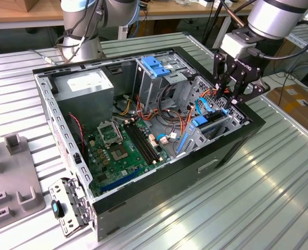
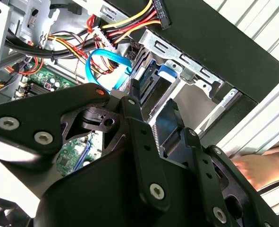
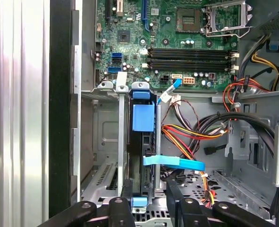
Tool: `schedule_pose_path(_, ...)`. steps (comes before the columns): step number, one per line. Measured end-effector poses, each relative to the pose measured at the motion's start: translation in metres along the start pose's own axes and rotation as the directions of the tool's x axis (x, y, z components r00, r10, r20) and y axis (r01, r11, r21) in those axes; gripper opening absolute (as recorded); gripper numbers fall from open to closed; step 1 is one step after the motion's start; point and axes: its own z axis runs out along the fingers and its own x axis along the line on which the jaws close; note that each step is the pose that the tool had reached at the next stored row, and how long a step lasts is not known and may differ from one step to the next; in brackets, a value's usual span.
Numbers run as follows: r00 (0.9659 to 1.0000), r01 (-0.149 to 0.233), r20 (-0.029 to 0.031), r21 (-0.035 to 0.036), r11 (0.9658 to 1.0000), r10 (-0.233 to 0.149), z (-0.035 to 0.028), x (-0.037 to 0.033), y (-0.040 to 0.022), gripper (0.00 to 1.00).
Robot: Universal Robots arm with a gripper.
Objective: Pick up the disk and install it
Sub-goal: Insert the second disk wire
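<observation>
1. The computer case (image 1: 232,151) lies open on the ribbed metal table (image 1: 279,182). It fills the middle of the exterior view.
2. The disk (image 1: 212,121) stands on edge in the metal drive cage (image 1: 232,117), at the exterior view's right end of the case. Its light-blue rails and blue tab face up. In the first wrist view the disk (image 3: 143,120) sits down in its slot between the cage walls. No label side of it faces any camera.
3. The gripper (image 1: 228,101) hangs right over that cage, in the upper right of the exterior view. Its black fingers (image 3: 126,189) are spread apart, one on each side of the disk's near end. The gap looks wider than the disk, and I see no firm clamp on it.
4. The gripper body carries white lettering, too small to make out from here.
5. A blue flat cable (image 3: 174,163) crosses just beside the disk, amid red, yellow and orange wiring.
6. The grey power supply (image 1: 83,86), upper left of the case in the exterior view, has a white sticker. Its print is too fine to read.
7. The green motherboard (image 1: 117,151) lies at lower centre, with white markings I cannot read.
8. A second blue handle piece (image 1: 156,65) tops the upright bay near the upper middle.
</observation>
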Motion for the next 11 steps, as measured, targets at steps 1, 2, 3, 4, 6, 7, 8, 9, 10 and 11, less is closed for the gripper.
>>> schedule_pose_path(1,1.0,0.0,0.0001,0.0,1.0,0.0,0.0,0.0,0.0,0.42)
schedule_pose_path(2,1.0,0.0,-0.0004,0.0,1.0,0.0,-0.0001,0.0,0.0,0.42)
schedule_pose_path(3,1.0,0.0,-0.0006,0.0,1.0,0.0,-0.0001,0.0,0.0,0.42)
schedule_pose_path(4,1.0,0.0,-0.0006,0.0,1.0,0.0,-0.0001,0.0,0.0,0.42)
schedule_pose_path(6,1.0,0.0,-0.0006,0.0,1.0,0.0,-0.0001,0.0,0.0,0.42)
schedule_pose_path(7,1.0,0.0,-0.0005,0.0,1.0,0.0,-0.0001,0.0,0.0,0.42)
schedule_pose_path(8,1.0,0.0,-0.0005,0.0,1.0,0.0,-0.0001,0.0,0.0,0.42)
schedule_pose_path(9,1.0,0.0,-0.0005,0.0,1.0,0.0,-0.0001,0.0,0.0,0.42)
schedule_pose_path(10,1.0,0.0,-0.0005,0.0,1.0,0.0,-0.0001,-0.0003,0.0,0.42)
schedule_pose_path(11,1.0,0.0,-0.0006,0.0,1.0,0.0,-0.0002,-0.0006,0.0,0.42)
